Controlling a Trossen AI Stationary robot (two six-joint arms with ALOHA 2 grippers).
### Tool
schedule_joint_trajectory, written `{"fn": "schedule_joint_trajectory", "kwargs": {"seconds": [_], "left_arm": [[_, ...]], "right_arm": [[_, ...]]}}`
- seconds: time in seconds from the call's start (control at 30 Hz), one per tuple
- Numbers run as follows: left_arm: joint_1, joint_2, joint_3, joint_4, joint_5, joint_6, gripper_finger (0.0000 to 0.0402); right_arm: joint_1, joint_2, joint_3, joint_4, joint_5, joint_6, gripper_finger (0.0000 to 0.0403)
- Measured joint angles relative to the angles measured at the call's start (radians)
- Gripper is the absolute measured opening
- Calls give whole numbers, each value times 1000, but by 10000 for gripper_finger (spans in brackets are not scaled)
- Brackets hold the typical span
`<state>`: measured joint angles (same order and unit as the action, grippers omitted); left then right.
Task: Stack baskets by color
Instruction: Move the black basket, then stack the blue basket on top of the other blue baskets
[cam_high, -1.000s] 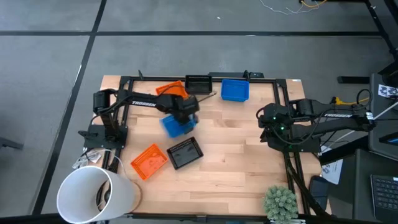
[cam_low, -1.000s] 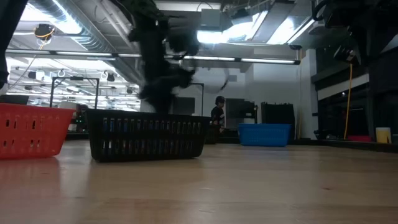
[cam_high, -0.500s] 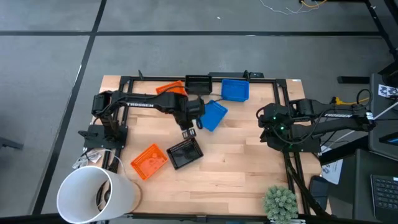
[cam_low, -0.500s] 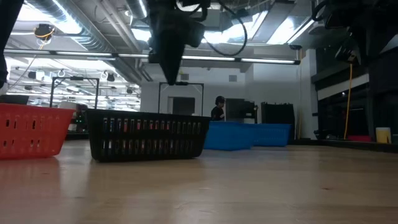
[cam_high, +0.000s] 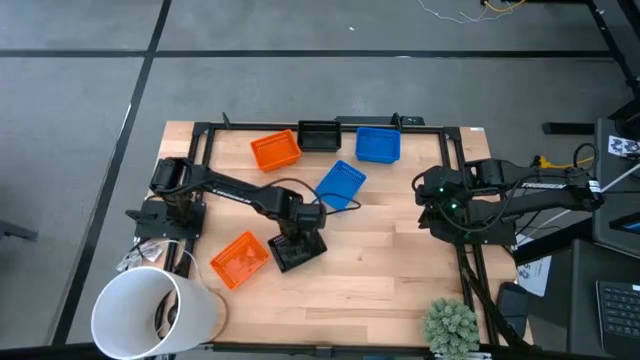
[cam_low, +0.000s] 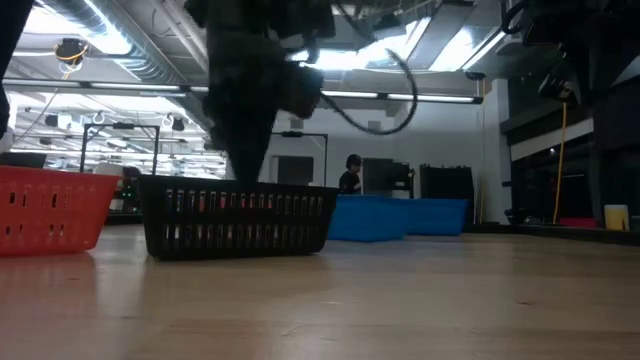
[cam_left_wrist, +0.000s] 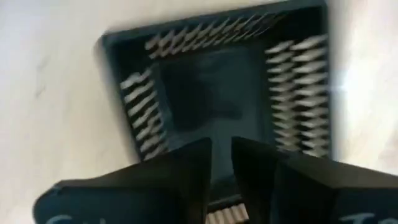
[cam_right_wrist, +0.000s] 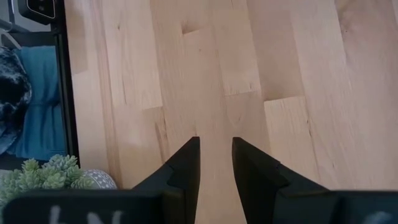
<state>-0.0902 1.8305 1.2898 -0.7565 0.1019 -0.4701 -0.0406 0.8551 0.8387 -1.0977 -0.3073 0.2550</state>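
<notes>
Over on the left edge of the wooden surface (cam_high: 380, 215) there's a big white cylinder (cam_high: 155, 312) lying at the near corner, and just beside it an orange basket (cam_high: 239, 259) sitting open side up. Right next to that is a black basket (cam_high: 298, 247), and the left hand (cam_high: 288, 240) is hovering directly over it — the wrist view looks straight down into the black mesh with the two fingers (cam_left_wrist: 186, 171) a narrow gap apart and nothing between them, so slightly open and empty. Toward the far edge there's another orange basket (cam_high: 275, 151), then a second black basket (cam_high: 319, 134) against the back frame. A blue basket (cam_high: 341, 184) lies tilted out in the middle, between the back row and the left hand, and another blue one (cam_high: 378, 144) sits further right at the far edge. From the low view the near black basket (cam_low: 236, 219) fills the front, with blue ones behind it. The right hand (cam_high: 436, 200) is parked well apart at the right side, over bare wood — fingers (cam_right_wrist: 185, 163) parted a little, holding nothing. A small green plant (cam_high: 451, 325) sits at the near right corner.
</notes>
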Motion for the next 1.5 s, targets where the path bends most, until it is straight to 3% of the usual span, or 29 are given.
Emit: {"fn": "schedule_joint_trajectory", "kwargs": {"seconds": [0.2, 0.5, 0.6, 0.73, 0.83, 0.93, 1.07, 1.13, 1.27, 1.4, 1.5], "left_arm": [[39, 64, -28, 30, -122, 57, 55], [201, 119, -25, 203, -289, 254, 55], [247, 105, 11, 188, -338, 301, 55], [282, 104, 87, 190, -329, 327, 55], [270, 104, 148, 185, -306, 349, 55], [247, 105, 222, 77, -303, 351, 55], [228, 104, 285, 47, -424, 409, 55], [229, 104, 289, 50, -430, 455, 55], [224, 103, 294, 38, -428, 474, 55], [193, 51, 331, -91, -428, 476, 55], [162, -13, 341, -250, -457, 444, 55]], "right_arm": [[0, 0, 0, -1, 0, 3, 92], [0, 0, 0, -1, 0, 12, 92], [0, 0, 0, -1, 0, 29, 92], [0, 0, 0, -1, 0, 29, 92], [0, 0, 0, -1, 0, 28, 92], [0, 0, 0, -1, 0, 27, 92], [0, 0, 0, -1, 1, 20, 92], [0, 0, 0, 12, 4, -25, 92], [0, 9, 0, 215, 101, -115, 92], [0, 46, 1, 483, 224, -199, 92], [-12, 115, 3, 582, 300, -262, 92]]}}
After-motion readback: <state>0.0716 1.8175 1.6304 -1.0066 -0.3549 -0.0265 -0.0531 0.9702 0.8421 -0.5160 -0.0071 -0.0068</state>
